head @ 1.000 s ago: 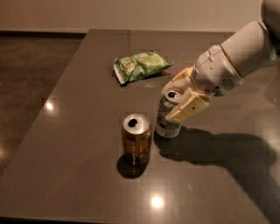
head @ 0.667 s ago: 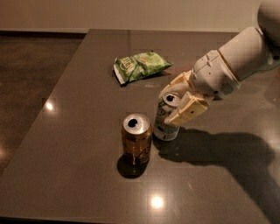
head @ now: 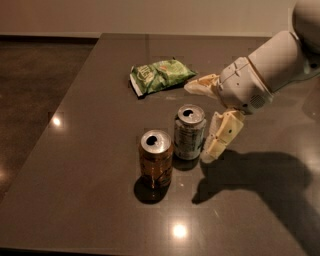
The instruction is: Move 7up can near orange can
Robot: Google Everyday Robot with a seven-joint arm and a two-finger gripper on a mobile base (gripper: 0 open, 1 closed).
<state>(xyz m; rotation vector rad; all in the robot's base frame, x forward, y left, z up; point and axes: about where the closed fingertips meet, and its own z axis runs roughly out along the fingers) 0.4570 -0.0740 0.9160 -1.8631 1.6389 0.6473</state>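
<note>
7up can (head: 189, 133): standing upright on the table (head: 95, 150), near its middle, silver top showing with the opening visible. Sitting just right of and slightly farther back than the orange can (head: 155, 158). The two are standing very close; whether they are touching, cannot tell.

Orange can: also standing upright, top facing up, throwing a dark round shadow on the near side of its base.

Gripper (head: 198, 121): hanging at the right of the 7up can, jaws spread wide and gripping nothing. One finger (head: 201, 84) is reaching left behind the can, on its far side and above the tabletop, clear of the can. The other finger (head: 223, 136) is pointing down and left, its tip well above the table, to the near right of the can; contact with the can cannot be made out. The can is sitting roughly in the open gap between them, toward the left end.

Arm (head: 277, 62): white, coming in from the upper right edge, casting a broad shadow across the table's right near part.

Green bag (head: 159, 75): lying flat on the far side of the table, well apart from both cans, just left of the far finger's tip.

Table: dark and glossy, catching small bright light spots on the left and near the front edge. Dark floor (head: 30, 90) showing at left; pale wall (head: 150, 15) running along the far side.
</note>
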